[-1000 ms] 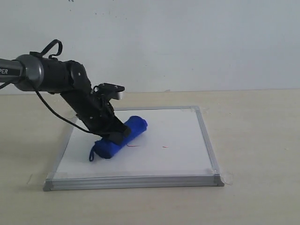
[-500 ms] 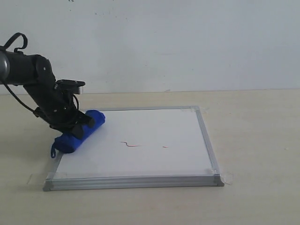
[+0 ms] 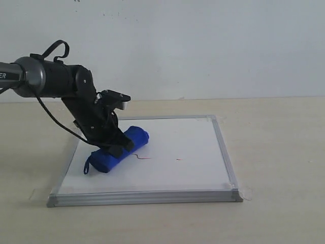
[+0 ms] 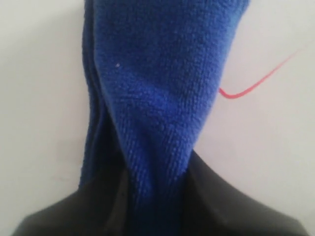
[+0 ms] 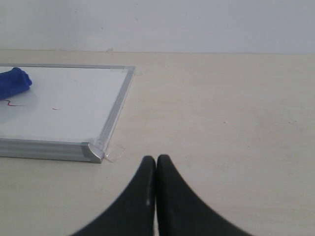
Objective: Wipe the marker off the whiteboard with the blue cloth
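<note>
Two grippers are in play, but only one is working. In the exterior view the left gripper (image 3: 118,146) is clamped across the middle of the blue cloth (image 3: 135,138), which lies as a slanted roll on the left-centre of the whiteboard (image 3: 193,147). Its lower right side sits just at the left tip of the marker (image 3: 144,158), a thin red squiggle with a short dash further right.

Half a second earlier the roll hung over the board's left frame and the whole squiggle lay bare. It has since swept back toward the centre. The ink looks much as it did, dash included.

Left wrist view: the jaws of the left gripper (image 4: 155,206) pinch the blue cloth (image 4: 157,98) partway closed, and the fabric bunches into a fold between them. A red curl of marker (image 4: 251,87) shows at centre right on the whiteboard (image 4: 39,98).

The cloth looks light, soft and compressible, so I judge it will squash rather than slip. A grip across its middle, as here, should keep both ends pressing down.

Right wrist view: the right gripper (image 5: 156,167) hangs over the bare table (image 5: 221,123) with its jaws pressed together, holding nothing. The whiteboard (image 5: 74,103), blue cloth (image 5: 15,82) and marker (image 5: 12,103) sit at upper left.
</note>
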